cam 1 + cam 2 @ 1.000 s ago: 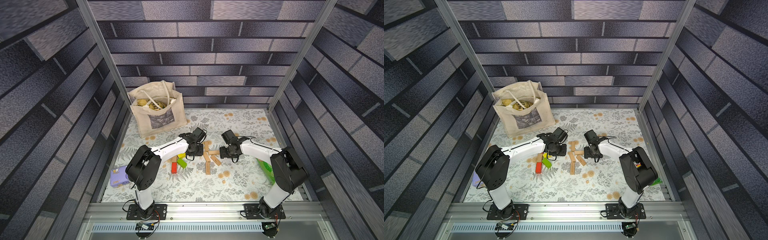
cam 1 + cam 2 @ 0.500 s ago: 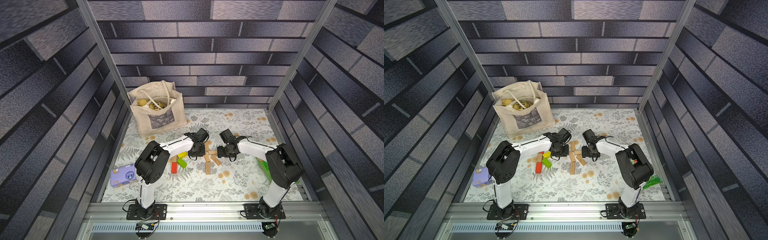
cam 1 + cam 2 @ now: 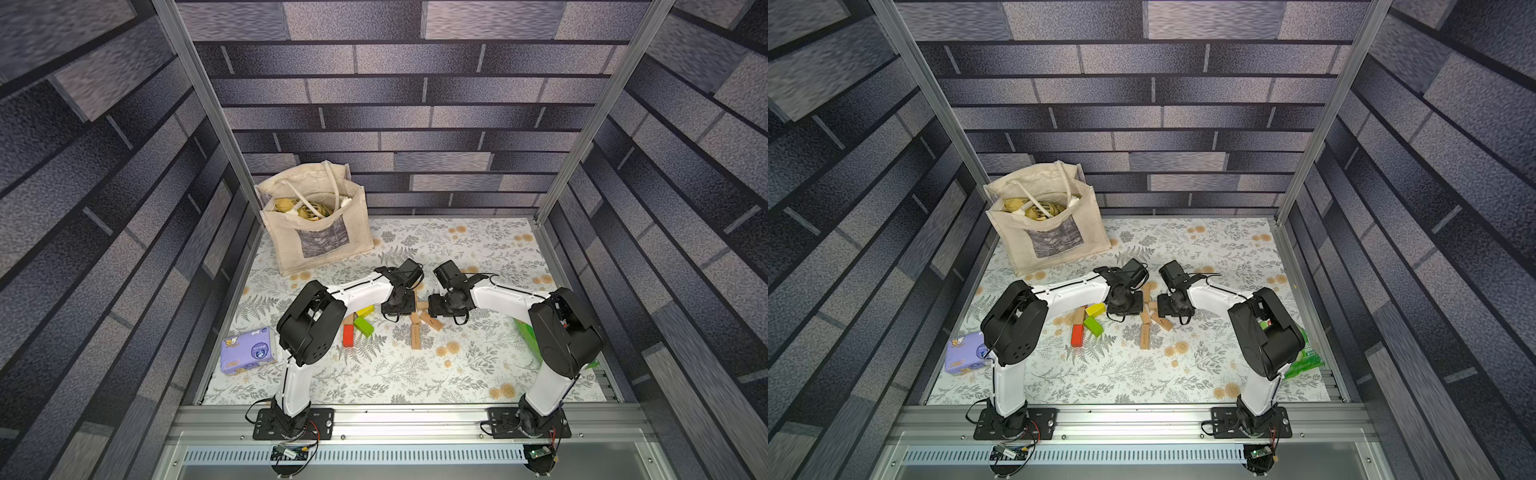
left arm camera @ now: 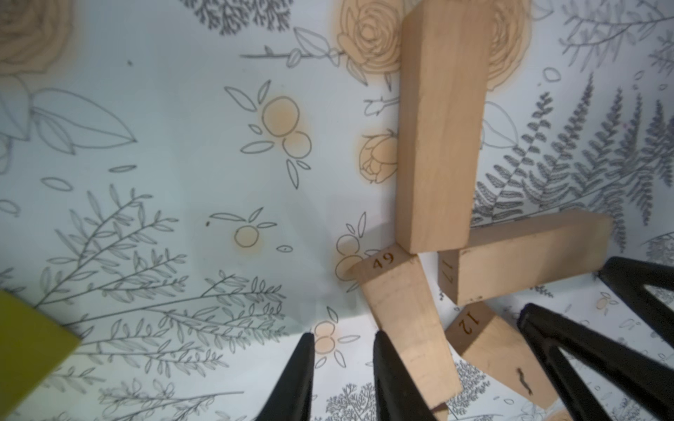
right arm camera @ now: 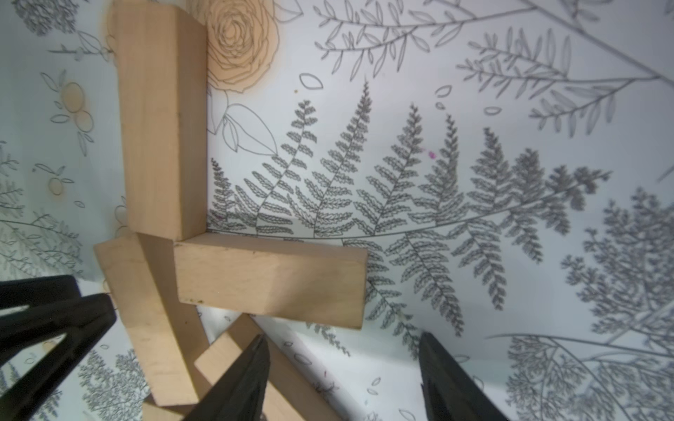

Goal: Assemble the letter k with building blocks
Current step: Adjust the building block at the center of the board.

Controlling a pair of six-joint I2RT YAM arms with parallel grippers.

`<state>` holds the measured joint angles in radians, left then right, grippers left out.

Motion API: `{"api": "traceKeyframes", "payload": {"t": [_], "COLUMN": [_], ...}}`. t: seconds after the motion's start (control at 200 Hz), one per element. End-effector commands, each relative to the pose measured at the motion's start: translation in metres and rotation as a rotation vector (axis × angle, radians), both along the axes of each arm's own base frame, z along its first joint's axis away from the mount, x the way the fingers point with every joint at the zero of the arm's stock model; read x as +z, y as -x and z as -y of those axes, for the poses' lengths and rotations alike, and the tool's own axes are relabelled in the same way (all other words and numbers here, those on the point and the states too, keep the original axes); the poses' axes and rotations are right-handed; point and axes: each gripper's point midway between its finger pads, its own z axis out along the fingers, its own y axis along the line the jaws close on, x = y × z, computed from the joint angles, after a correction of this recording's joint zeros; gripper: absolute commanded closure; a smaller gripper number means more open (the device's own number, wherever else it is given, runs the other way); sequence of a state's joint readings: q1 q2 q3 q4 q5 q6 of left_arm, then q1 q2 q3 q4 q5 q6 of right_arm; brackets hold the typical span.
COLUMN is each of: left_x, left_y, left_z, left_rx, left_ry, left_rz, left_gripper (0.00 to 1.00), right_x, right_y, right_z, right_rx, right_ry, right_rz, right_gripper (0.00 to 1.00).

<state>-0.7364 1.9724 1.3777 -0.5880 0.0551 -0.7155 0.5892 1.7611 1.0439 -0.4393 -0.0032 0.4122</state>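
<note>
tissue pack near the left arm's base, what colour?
Purple; the tissue pack shows best in a top view.

Yellow block (image 4: 29, 346) cut off at left wrist view's edge; green packet (image 3: 1306, 359) half hidden behind right arm (image 3: 1262, 332)

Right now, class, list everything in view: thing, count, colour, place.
tan wooden blocks: at least six, plain wood; five clustered mid-mat, one by the coloured blocks
yellow block: one, yellow, left of the cluster
green block: one, green, beside the yellow block
red block: one, red, beside the green block
tote bag: one, cream, back left corner
tissue pack: one, purple, left edge
green packet: one, green, right edge
mat: one, white floral, under everything
robot arms: two, white and black, front-mounted
left gripper: one, black, narrowly open, empty, at the cluster
right gripper: one, black, open, empty, at the cluster
</note>
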Motion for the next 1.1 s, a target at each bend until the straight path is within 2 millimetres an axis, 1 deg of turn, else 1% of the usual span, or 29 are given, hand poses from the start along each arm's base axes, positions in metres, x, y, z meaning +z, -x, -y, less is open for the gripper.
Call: {"api": "traceKeyframes", "payload": {"t": [0.0,0.19,0.406,0.656,1.092], "left_x": [0.003,0.003,0.004,-0.002,0.003], "left_y": [-0.004,-0.004,-0.004,-0.006,-0.007], "left_z": [0.007,0.009,0.001,0.012,0.01], "left_rx": [0.005,-0.002,0.008,-0.01,-0.021], "left_ry": [0.017,0.017,-0.018,0.017,0.001], "left_rz": [0.001,0.003,0.015,0.002,0.012], "left_gripper": [0.68,0.67,0.66,0.66,0.64], "right_x": [-0.006,-0.007,-0.008,-0.008,-0.009], "right_y": [0.005,0.006,0.006,0.006,0.007], "right_z": [-0.007,-0.006,-0.007,-0.008,-0.008], "right_rx": [0.004,0.008,0.008,0.01,0.013], "right_ry": [-0.01,-0.006,-0.008,-0.012,-0.008], "right_rz": [-0.037,-0.04,-0.041,-0.043,-0.047], "right_gripper": [0.33,0.33,0.33,0.34,0.34]}}
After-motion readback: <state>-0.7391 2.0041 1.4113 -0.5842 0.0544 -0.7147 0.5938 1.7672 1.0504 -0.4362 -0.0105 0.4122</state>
